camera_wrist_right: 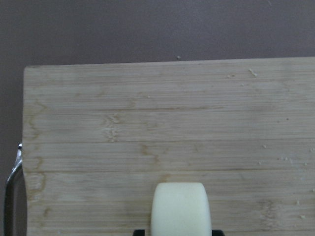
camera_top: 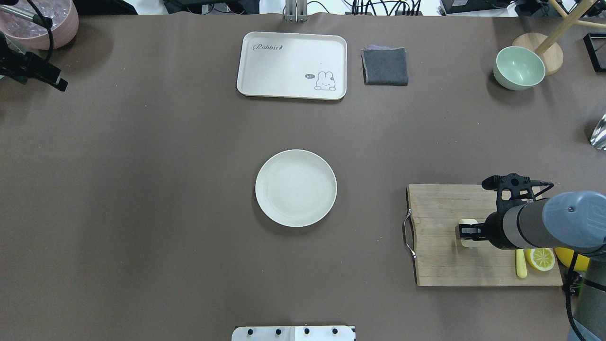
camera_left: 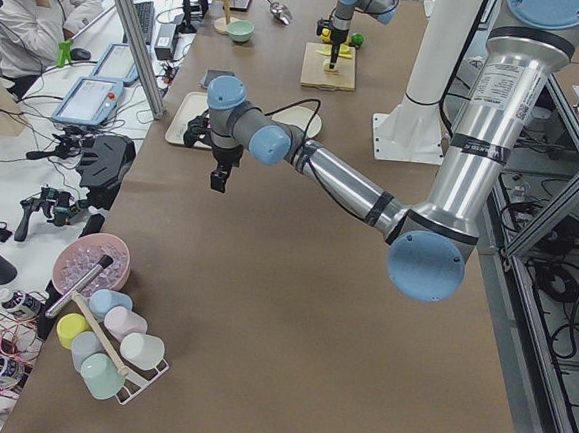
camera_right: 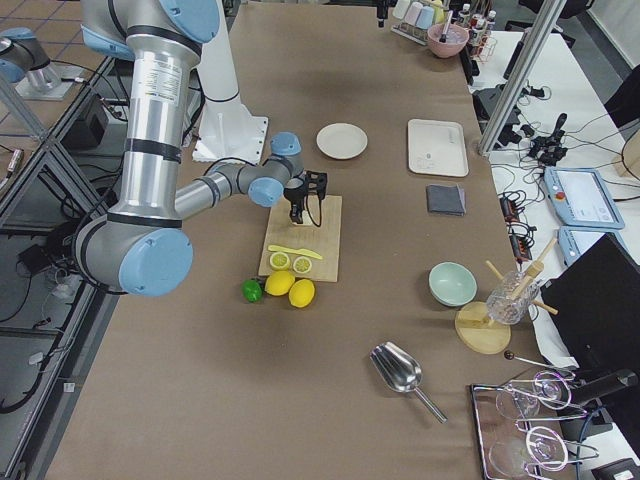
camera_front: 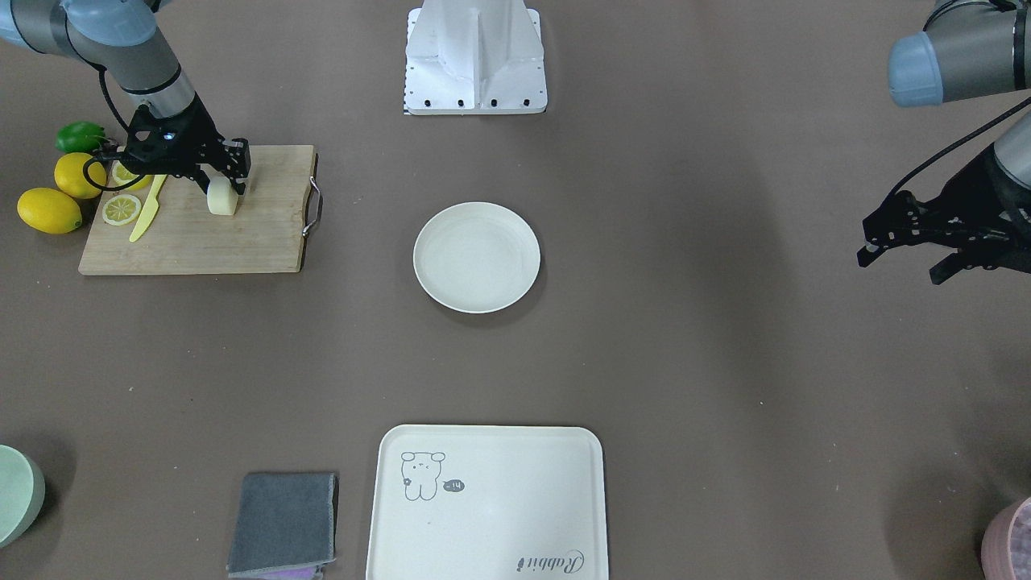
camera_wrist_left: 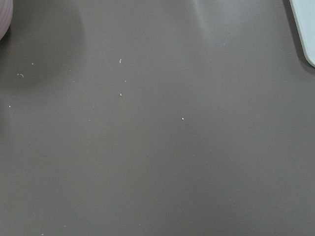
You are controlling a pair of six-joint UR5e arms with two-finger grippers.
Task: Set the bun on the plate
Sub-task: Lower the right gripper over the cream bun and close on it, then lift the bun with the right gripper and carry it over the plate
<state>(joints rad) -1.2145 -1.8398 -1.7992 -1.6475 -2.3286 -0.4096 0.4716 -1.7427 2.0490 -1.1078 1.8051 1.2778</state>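
Observation:
The bun [camera_front: 222,199] is a pale cream lump standing on the wooden cutting board [camera_front: 242,242]. My right gripper [camera_front: 226,187] comes down on the bun from above, with a finger on each side, still closing. In the right wrist view the bun [camera_wrist_right: 180,209] fills the bottom centre, with dark fingertips on either side of it. The round off-white plate [camera_front: 477,256] lies empty at the table's middle, well away from the board. Far from both, my left gripper [camera_front: 900,267] hovers open over bare table and holds nothing.
Lemon slices [camera_front: 121,209], a yellow knife [camera_front: 147,211], whole lemons [camera_front: 50,210] and a lime [camera_front: 79,137] crowd the board's outer end. A cream tray [camera_front: 486,503], grey cloth [camera_front: 283,524], green bowl [camera_top: 519,67] and pink bowl [camera_top: 45,21] line the far side.

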